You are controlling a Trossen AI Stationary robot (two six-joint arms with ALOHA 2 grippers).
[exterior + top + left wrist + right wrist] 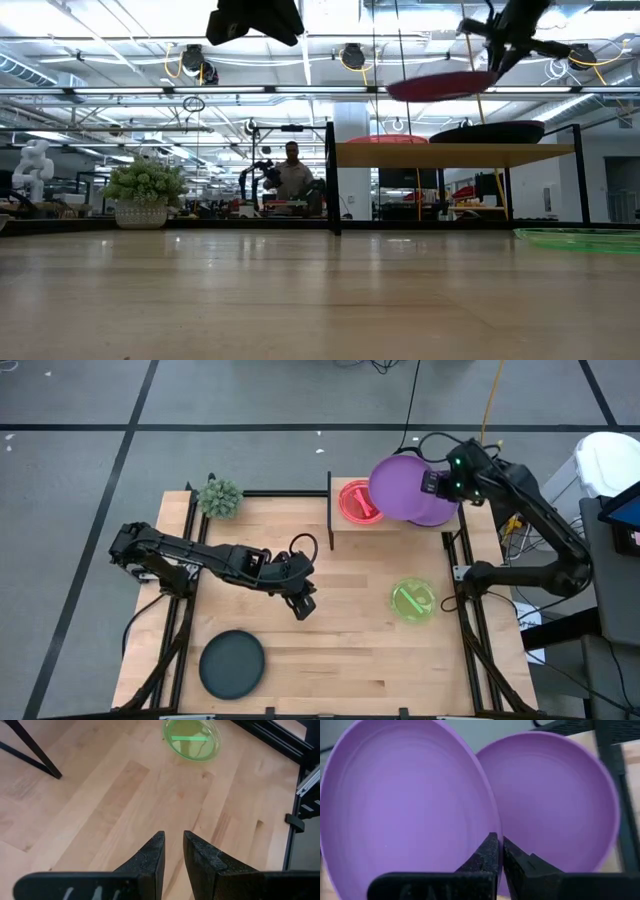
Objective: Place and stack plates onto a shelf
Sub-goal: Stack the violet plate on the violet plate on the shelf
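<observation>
My right gripper (pixel 437 483) is shut on a large purple plate (pixel 400 485) and carries it above the light-wood shelf (pixel 450 154). A second purple plate (pixel 560 805) rests flat on the shelf top below it. A pink-red plate (pixel 355 500) lies beside that one on the shelf. A neon green plate (pixel 412 601) and a dark teal plate (pixel 232 664) lie flat on the table. My left gripper (pixel 303 605) hovers over the table's middle, its fingers a narrow gap apart, touching nothing. My right gripper (pixel 498 840) pinches the purple plate's rim (pixel 490 827) between its two fingers, on the plate's right side. The fingers slant down from the right. The plate (pixel 440 87) is lifted clear above the shelf, nearly level, stretching leftward from the fingers.
A spiky green plant (pixel 220 497) stands at the table's far left corner. The shelf's dark side panel (pixel 330 510) rises at its left end. Black frame rails run along the table's left and right edges. Bare wood lies between the teal and green plates.
</observation>
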